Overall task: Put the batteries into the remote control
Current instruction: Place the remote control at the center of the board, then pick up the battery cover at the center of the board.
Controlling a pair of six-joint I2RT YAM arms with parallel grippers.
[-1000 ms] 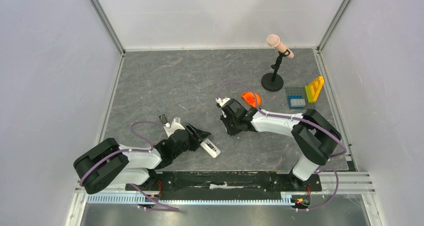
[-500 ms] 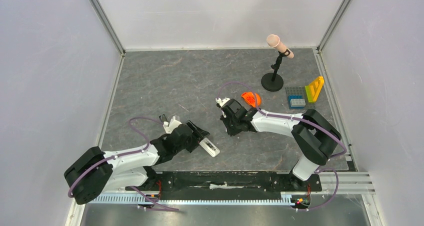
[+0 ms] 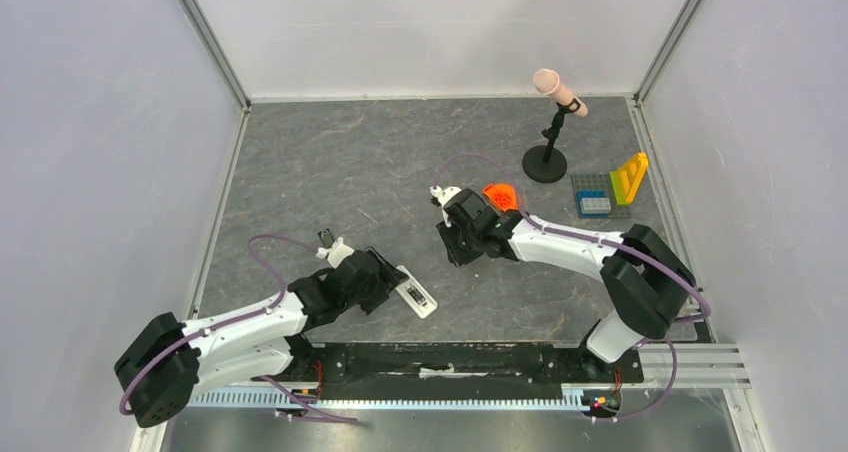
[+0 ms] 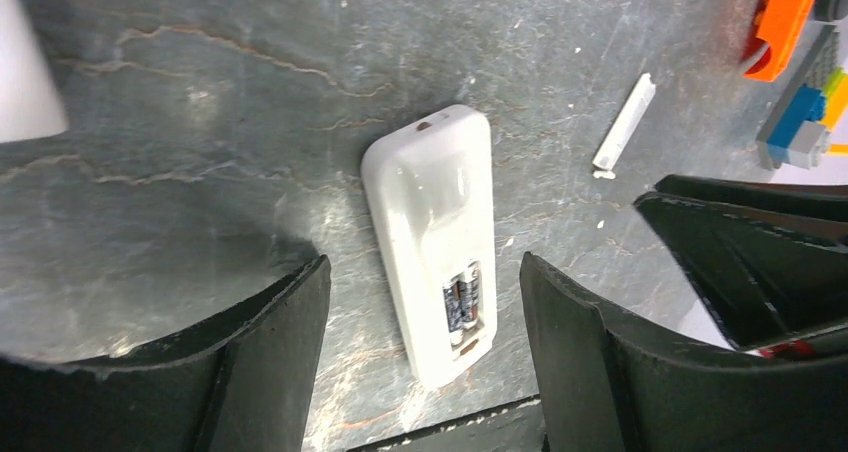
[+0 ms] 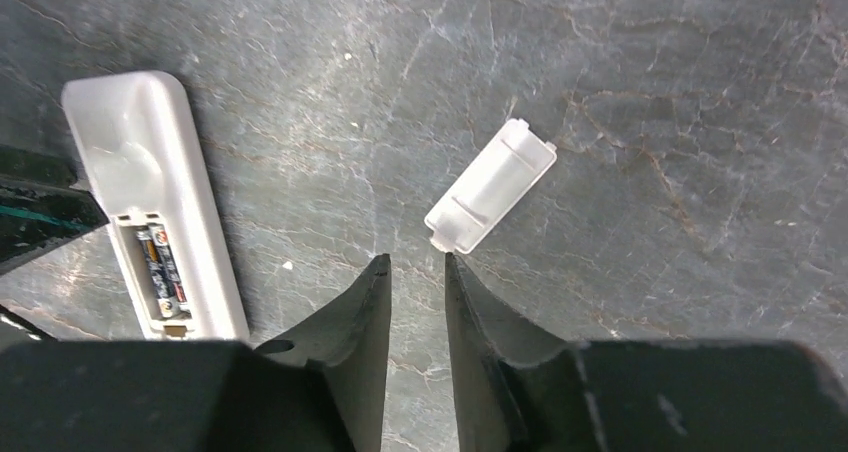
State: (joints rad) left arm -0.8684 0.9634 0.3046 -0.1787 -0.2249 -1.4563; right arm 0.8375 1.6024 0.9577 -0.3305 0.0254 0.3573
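Note:
The white remote control [image 4: 428,234] lies face down on the grey slate, its battery recess open at the near end with two dark batteries [image 4: 462,303] side by side in it. My left gripper [image 4: 422,267] is open and empty, its fingers either side of the remote and clear of it. In the right wrist view the remote [image 5: 150,177] with the batteries [image 5: 161,266] lies to the left, and a small white battery cover [image 5: 490,187] lies just beyond my right gripper [image 5: 415,259]. That gripper is narrowly open and empty. From above, the remote [image 3: 417,298] lies between the left gripper [image 3: 392,275] and the right gripper [image 3: 447,244].
An orange object [image 3: 500,194] lies behind the right gripper. A microphone on a black stand [image 3: 545,162] and coloured toy bricks [image 3: 610,192] are at the far right. The black base rail [image 3: 440,357] runs along the near edge.
My left gripper has drawn back slightly left from the remote. My right gripper has shifted a little farther away. The remote has not moved.

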